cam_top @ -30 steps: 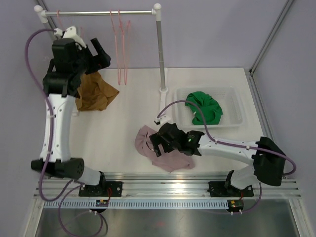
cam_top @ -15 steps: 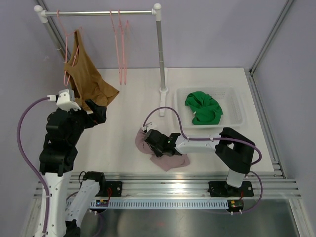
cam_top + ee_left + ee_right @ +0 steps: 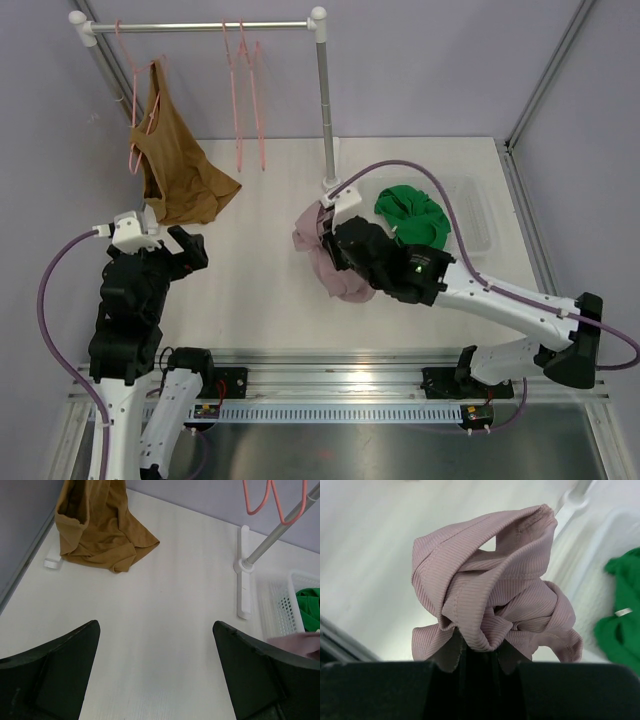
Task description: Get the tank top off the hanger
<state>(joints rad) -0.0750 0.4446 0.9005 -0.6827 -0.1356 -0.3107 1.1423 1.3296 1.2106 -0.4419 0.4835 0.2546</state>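
A brown tank top [image 3: 175,165] hangs by its straps from a pink hanger [image 3: 133,110] at the left end of the rack, and its hem is bunched on the table. In the left wrist view the brown tank top [image 3: 95,530] lies far ahead. My left gripper [image 3: 188,248] stands open and empty, well short of it, its fingers wide apart [image 3: 156,625]. My right gripper [image 3: 477,647] is shut on a crumpled pink ribbed tank top [image 3: 490,595]. That pink tank top [image 3: 318,250] is held above the table, left of the basket.
Two empty pink hangers [image 3: 245,90] hang on the rail [image 3: 200,26]. The rack's right post [image 3: 325,100] stands mid-table on a white foot [image 3: 244,575]. A white basket [image 3: 478,220] at the right holds a green garment [image 3: 412,215].
My left arm has drawn back from the rack to the near left, gripper open. My right gripper has shut on the pink tank top and lifted it up and back toward the basket.
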